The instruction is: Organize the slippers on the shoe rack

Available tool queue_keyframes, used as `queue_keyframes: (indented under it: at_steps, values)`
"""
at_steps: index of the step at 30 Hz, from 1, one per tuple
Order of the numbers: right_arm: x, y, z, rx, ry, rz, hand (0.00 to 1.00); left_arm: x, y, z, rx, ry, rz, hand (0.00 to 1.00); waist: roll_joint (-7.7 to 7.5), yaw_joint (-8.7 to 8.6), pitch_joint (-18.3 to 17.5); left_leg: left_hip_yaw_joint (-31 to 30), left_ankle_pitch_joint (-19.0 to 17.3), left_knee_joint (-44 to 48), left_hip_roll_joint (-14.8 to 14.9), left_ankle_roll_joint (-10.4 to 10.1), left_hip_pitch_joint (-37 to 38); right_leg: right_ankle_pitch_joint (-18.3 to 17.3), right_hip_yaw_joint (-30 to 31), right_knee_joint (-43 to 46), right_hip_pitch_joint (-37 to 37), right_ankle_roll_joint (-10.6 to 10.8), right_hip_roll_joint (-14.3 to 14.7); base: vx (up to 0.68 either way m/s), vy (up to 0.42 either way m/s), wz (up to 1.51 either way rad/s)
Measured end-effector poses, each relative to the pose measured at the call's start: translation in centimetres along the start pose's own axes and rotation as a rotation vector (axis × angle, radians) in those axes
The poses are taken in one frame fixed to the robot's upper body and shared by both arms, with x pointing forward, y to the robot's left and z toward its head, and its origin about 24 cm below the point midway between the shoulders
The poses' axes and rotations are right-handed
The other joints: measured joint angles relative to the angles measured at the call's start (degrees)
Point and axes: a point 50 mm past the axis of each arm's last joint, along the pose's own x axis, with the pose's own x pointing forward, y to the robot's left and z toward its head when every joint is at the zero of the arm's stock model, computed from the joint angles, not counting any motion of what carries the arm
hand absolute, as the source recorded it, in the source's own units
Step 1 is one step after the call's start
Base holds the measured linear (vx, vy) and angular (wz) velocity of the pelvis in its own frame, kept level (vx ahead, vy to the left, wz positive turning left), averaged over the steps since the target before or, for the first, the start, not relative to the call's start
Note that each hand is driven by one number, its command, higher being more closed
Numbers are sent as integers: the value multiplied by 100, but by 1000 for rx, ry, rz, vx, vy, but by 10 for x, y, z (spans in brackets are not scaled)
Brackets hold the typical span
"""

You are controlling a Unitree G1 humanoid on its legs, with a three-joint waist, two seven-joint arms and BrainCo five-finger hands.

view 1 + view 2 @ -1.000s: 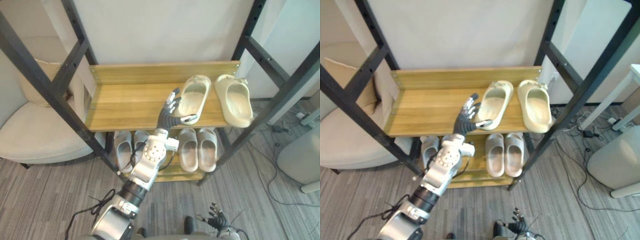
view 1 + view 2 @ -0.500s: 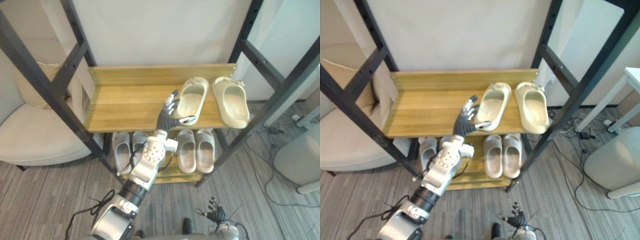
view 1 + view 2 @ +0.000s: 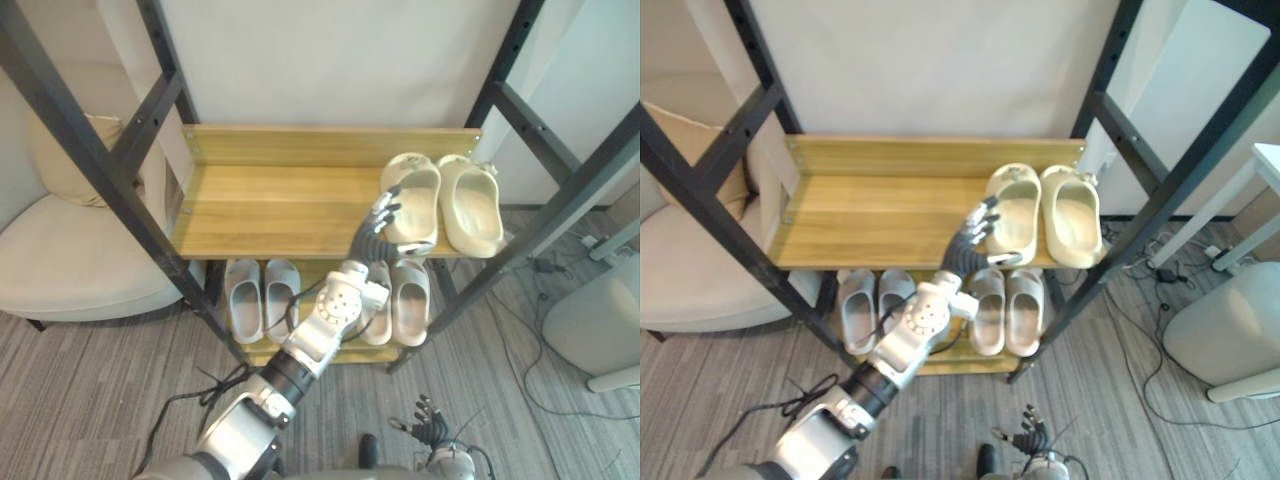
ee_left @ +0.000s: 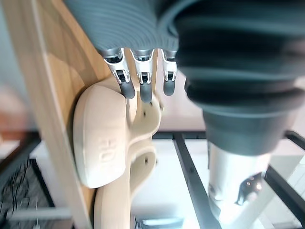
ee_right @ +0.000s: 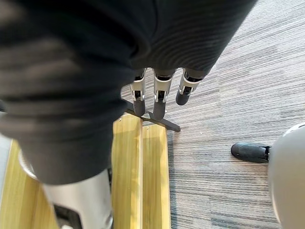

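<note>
Two cream slippers are sitting atop the rack, four grey slippers below; the left hand is touching one cream slipper, fingers straight; the right hand is hanging, spread.

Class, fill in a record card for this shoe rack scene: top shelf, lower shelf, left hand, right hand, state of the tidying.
Top shelf: two beige slippers side by side at its right end.
Lower shelf: two pairs of grey slippers, the right pair partly behind the arm.
Left hand: open, straight fingers against the left beige slipper.
Right hand: open, idle, low by the floor.
State of the tidying: beige pair looks roughly lined up.
</note>
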Motion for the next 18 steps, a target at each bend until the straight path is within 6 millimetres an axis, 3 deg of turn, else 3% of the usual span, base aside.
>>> queue_keyframes:
  at_steps: [18]
  values:
    - [-4,-2,-4,4,4,-6,0,5,0,4,1,12,12,0,60,-13,15,142,-42,-7,-75,61,78,-64,124,174,-33,75,-83,-11,0,-3]
